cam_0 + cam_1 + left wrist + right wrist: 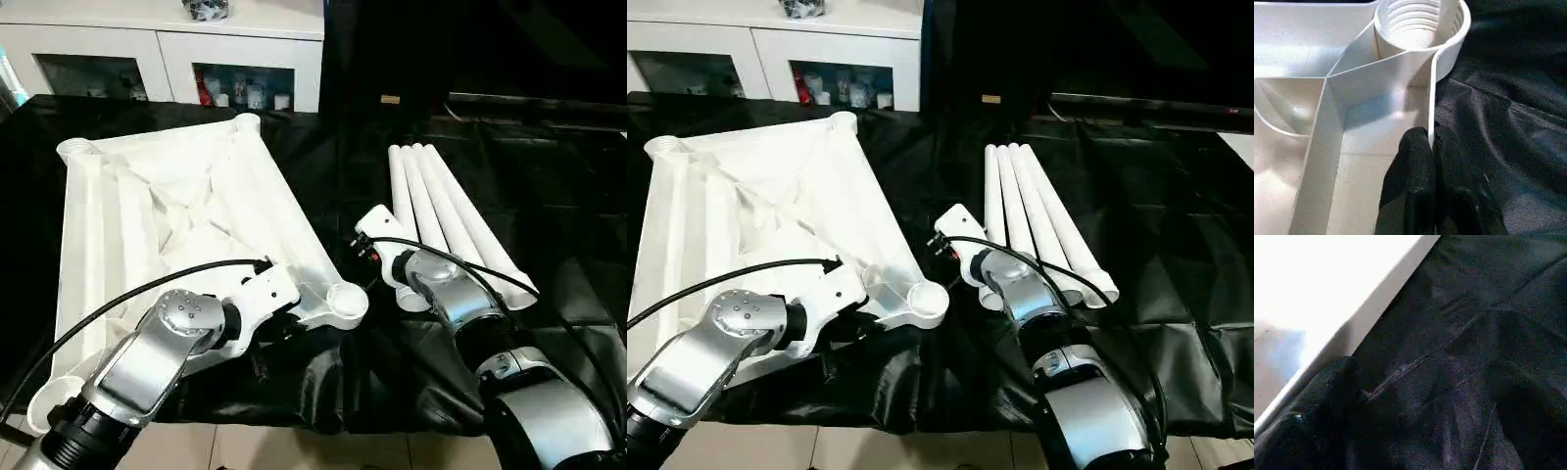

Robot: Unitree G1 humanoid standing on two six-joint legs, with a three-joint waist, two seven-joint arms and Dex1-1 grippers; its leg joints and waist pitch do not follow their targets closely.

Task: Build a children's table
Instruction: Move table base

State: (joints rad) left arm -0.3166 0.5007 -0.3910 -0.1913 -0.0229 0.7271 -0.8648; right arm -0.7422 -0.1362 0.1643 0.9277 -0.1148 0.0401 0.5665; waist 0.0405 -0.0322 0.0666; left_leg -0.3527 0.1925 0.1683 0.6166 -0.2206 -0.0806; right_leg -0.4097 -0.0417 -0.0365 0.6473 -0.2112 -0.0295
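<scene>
The white tabletop (176, 206) lies upside down on the black cloth at the left, ribs up, with a round socket (343, 302) at its near right corner. My left gripper (1430, 139) is shut on the tabletop's thin rim wall just left of that socket, one black finger on each side. Four white legs (441, 211) lie side by side on the cloth at the right. My right gripper (1425, 382) stands open over the cloth beside the legs' near ends, nothing between its fingers (1327, 396).
A white cabinet (245, 59) with glass doors stands behind the table. The black cloth (549, 196) covers the work surface and hangs over the front edge above the tiled floor (294, 450). Black cables loop from both forearms.
</scene>
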